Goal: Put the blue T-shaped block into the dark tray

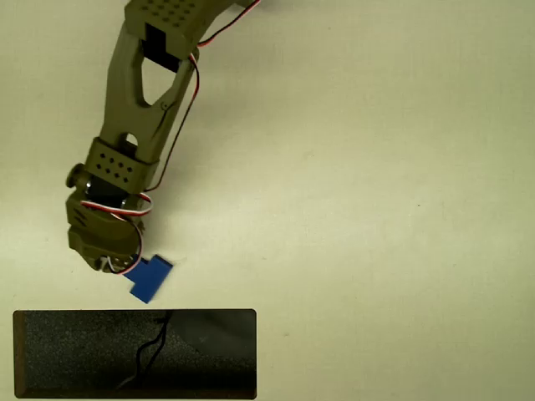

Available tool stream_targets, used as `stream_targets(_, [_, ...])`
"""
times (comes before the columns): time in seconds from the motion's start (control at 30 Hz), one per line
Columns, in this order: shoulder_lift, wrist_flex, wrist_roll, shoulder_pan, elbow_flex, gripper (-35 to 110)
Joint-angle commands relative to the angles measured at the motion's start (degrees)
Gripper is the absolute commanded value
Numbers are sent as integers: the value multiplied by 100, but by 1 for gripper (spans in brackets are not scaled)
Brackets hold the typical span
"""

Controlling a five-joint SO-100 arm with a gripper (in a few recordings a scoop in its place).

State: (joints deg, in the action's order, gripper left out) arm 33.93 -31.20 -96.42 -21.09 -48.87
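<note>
The blue T-shaped block point(150, 278) lies just above the top edge of the dark tray point(75, 355), outside it, on the pale table. My olive-green arm reaches down from the top of the overhead view. Its gripper point(124, 266) sits at the block's upper-left end and touches or overlaps it. The wrist body hides the fingers, so I cannot tell whether they hold the block. A faint shadow shows along the block's right side. The tray is a long black rectangle with a speckled inside and a thin dark squiggle point(152, 351) near its middle.
Red and white wires point(180, 125) run along the arm's right side. Bare pale table point(376, 209) stretches to the right of the arm and the tray. The tray reaches the picture's bottom edge at the lower left.
</note>
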Motion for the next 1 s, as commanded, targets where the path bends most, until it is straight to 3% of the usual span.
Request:
stream_targets(0.0, [18, -26, 123, 246, 220, 0])
stream_targets(0.4, [-9, -26, 413, 633, 431, 0])
stream_targets(0.63, [791, 932, 2812, 325, 2531, 0])
stream_targets(0.73, [1485, -308, 2979, 677, 2856, 0])
stream_targets(0.97, [2118, -2918, 1872, 2153, 545, 0])
